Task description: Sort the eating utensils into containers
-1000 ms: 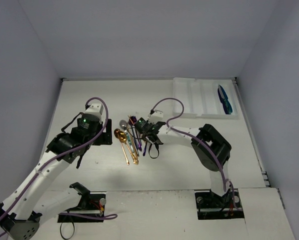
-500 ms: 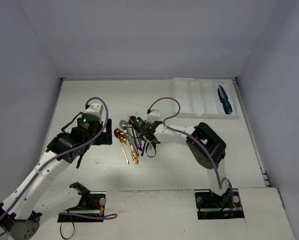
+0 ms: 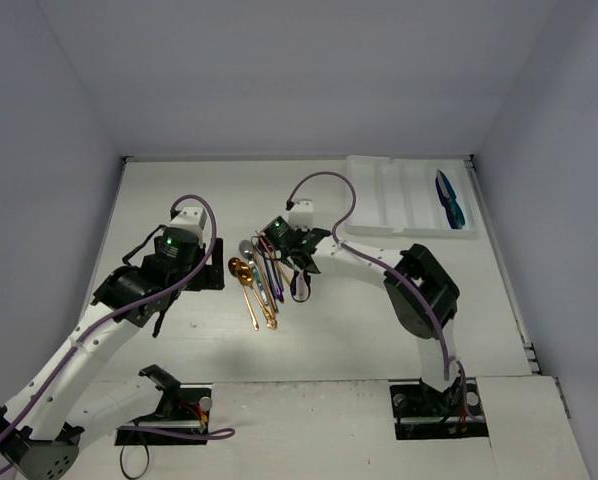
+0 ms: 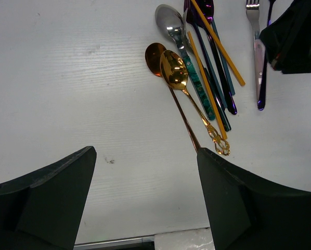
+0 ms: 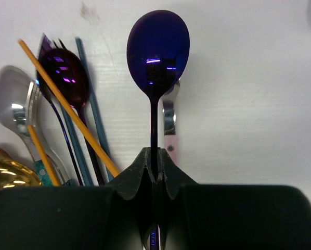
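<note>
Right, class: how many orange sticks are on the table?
2. One stick slants down toward the fork; the other stick lies beside the handle of the silver spoon. More may be hidden underneath.

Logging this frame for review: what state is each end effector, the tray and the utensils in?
Right end effector: shut on the blue spoon.
Left end effector: open, holding nothing.
Loose utensils: lying bunched on the table.
White tray: blue cutlery in its rightmost compartment.
</note>
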### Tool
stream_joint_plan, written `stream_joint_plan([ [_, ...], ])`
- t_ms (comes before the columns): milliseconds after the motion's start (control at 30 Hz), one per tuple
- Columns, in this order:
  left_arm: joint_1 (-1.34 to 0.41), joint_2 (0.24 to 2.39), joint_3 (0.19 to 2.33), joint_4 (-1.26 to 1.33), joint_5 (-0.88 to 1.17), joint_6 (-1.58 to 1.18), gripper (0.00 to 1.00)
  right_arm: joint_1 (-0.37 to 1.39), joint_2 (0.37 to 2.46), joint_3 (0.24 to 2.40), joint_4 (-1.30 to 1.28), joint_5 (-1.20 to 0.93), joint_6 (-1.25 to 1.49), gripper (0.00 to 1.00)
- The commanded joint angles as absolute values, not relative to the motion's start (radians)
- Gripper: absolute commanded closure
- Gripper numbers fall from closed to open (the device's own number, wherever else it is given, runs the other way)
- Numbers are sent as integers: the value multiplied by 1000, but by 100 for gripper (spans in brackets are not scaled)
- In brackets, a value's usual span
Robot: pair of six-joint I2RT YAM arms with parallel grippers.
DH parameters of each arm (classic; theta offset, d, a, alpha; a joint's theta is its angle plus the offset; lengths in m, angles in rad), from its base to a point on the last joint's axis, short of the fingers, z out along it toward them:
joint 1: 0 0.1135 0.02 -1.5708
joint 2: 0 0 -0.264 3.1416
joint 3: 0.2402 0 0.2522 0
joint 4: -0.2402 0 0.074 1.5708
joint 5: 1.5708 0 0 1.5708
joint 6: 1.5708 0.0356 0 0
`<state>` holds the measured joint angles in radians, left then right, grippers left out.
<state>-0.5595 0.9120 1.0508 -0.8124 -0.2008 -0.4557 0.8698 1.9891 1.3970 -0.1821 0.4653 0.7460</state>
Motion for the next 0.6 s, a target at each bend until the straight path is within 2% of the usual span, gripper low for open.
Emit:
stream_joint_plan([
  [0,-551,900,1074,-798,-219,-443,24,759,1773,1464,-181,532,508,100],
  [233,-549,892,1064,-797,-215,-450,24,365,1741,1499,-176,380,173,100],
  [433,-546,882,1046,-796,-195,-465,24,127,1920,1693,-172,243,-59,100],
  [567,-545,885,1041,-798,-180,-476,24,62,2059,1810,-172,189,-129,100],
])
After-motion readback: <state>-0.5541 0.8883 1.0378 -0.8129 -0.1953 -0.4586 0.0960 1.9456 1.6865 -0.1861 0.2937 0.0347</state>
